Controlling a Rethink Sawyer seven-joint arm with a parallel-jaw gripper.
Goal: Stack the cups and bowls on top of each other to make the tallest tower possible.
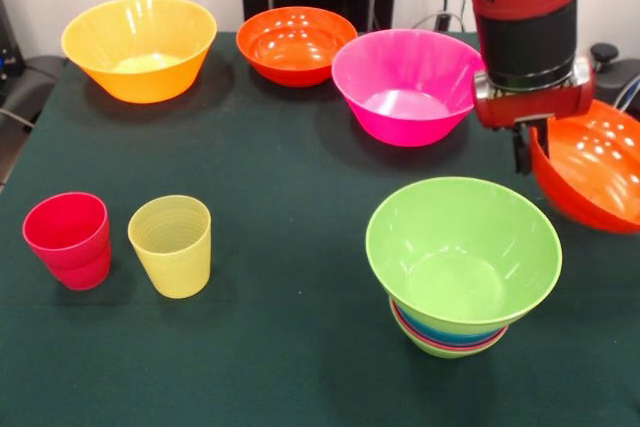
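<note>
The tower stands at the front right: nested bowls with a big light-green bowl on top and blue, red and light-green rims banded beneath it. Just behind and to the right of it, my gripper is shut on the left rim of an orange bowl. This bowl is tilted with its inside facing the camera, and the right edge of the picture cuts it off. The red cup and the translucent yellow cup stand upright side by side at the front left.
Three single bowls stand along the back: a yellow-orange bowl at the left, a red-orange bowl in the middle and a pink bowl right of it, close to my arm. The dark green table cloth covers the table.
</note>
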